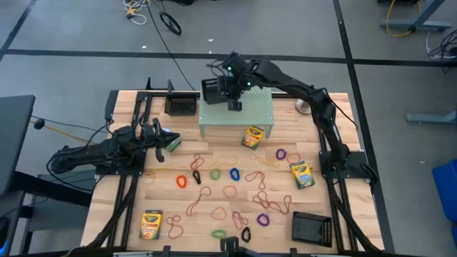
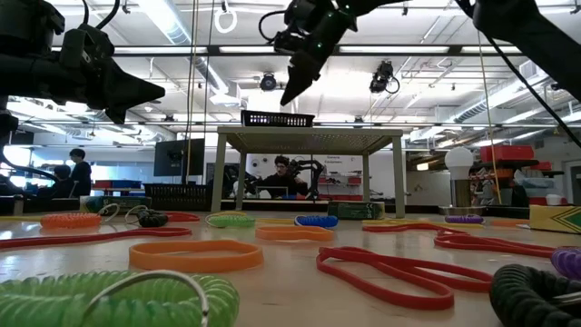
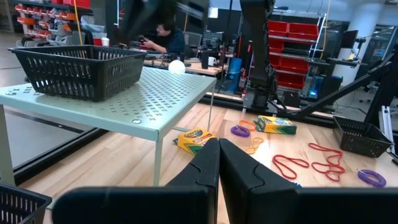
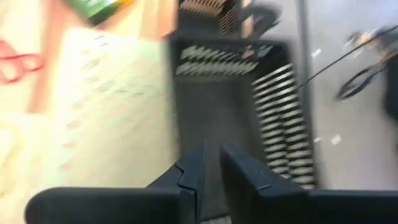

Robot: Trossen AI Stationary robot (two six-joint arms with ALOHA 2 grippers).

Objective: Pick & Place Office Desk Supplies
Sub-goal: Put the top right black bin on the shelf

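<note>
3 crayon boxes are seen on the bench beyond the riser (image 1: 236, 111); the nearest crayon box (image 1: 253, 135), flat glossy card, lies just beside it. The right pincer (image 1: 233, 91), slightly apart and empty, is poised over the riser's mesh tray (image 1: 211, 90). The left pincer (image 1: 168, 140) is held together, well apart from the riser.

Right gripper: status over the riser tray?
Right gripper above black mesh tray on riser, slightly parted, empty. Left gripper shut, waiting at left. Crayon boxes on table.
</note>
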